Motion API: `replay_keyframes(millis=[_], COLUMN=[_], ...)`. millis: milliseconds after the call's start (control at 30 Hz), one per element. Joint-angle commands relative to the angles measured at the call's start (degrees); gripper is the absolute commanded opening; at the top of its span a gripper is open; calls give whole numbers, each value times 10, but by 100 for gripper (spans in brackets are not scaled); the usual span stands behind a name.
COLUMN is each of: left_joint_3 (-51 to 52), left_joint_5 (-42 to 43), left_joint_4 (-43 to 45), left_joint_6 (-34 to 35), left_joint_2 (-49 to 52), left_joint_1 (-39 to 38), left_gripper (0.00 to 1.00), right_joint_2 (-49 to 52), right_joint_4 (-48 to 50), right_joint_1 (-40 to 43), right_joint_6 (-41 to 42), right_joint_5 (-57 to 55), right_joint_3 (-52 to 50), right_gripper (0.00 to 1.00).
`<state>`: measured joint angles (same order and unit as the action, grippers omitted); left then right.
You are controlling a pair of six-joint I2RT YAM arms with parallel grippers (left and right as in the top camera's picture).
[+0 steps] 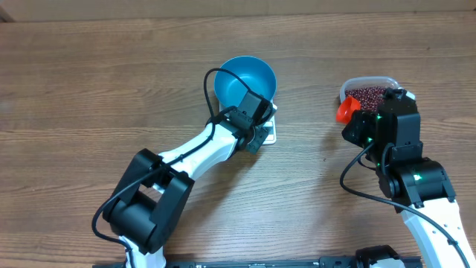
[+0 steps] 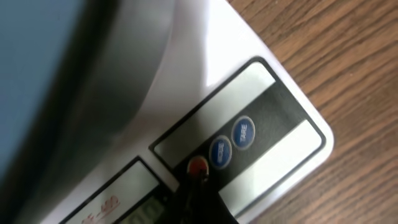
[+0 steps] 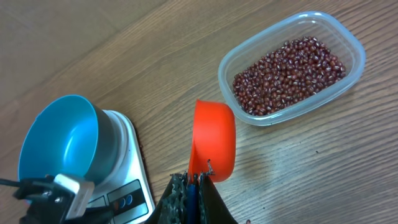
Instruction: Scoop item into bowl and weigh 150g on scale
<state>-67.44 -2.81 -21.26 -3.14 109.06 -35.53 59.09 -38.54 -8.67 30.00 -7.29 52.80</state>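
The blue bowl (image 1: 245,80) stands on the white scale (image 1: 271,134) and looks empty inside (image 3: 59,140). My left gripper (image 1: 258,139) is shut, and its tip (image 2: 198,179) rests on the red button on the scale's front panel (image 2: 273,112). Well to the right of the blue bowl, my right gripper (image 3: 194,182) is shut on the handle of an orange scoop (image 3: 212,140), which is held on its side with nothing in it. The dark red beans (image 3: 289,71) lie in a clear plastic tub (image 3: 352,43) just beyond the scoop (image 1: 346,110).
The left arm's cable (image 1: 223,74) loops over the bowl's near rim. The tub (image 1: 355,82) sits at the right of the table, close to the right arm (image 1: 401,141).
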Motion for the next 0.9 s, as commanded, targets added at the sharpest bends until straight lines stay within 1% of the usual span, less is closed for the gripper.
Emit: replay_keyframes(millis=[0, 200, 233, 267, 300, 567, 667, 867], left_joint_3=[0, 0, 0, 0, 0, 0, 0, 1], left_joint_5=[-1, -1, -1, -1, -1, -10, -23, -21], left_joint_4=[-4, -46, -56, -65, -75, -165, -195, -239], left_joint_6=[6, 6, 6, 6, 8, 10, 25, 18], left_joint_2=[-64, -148, -162, -174, -187, -272, -303, -380], left_joint_1=[2, 2, 2, 2, 2, 4, 14, 39], left_gripper=[4, 4, 9, 36, 99, 100, 100, 100], right_joint_2=[-5, -5, -5, -5, -5, -5, -5, -5], right_joint_4=[3, 5, 5, 5, 5, 5, 5, 3], right_joint_1=[2, 2, 2, 2, 2, 2, 2, 2], right_joint_6=[4, 4, 4, 4, 4, 4, 4, 4], right_joint_5=[0, 0, 0, 0, 0, 0, 0, 0], right_joint_3=[16, 16, 16, 16, 16, 16, 16, 16], right_gripper=[4, 4, 4, 4, 4, 4, 4, 4])
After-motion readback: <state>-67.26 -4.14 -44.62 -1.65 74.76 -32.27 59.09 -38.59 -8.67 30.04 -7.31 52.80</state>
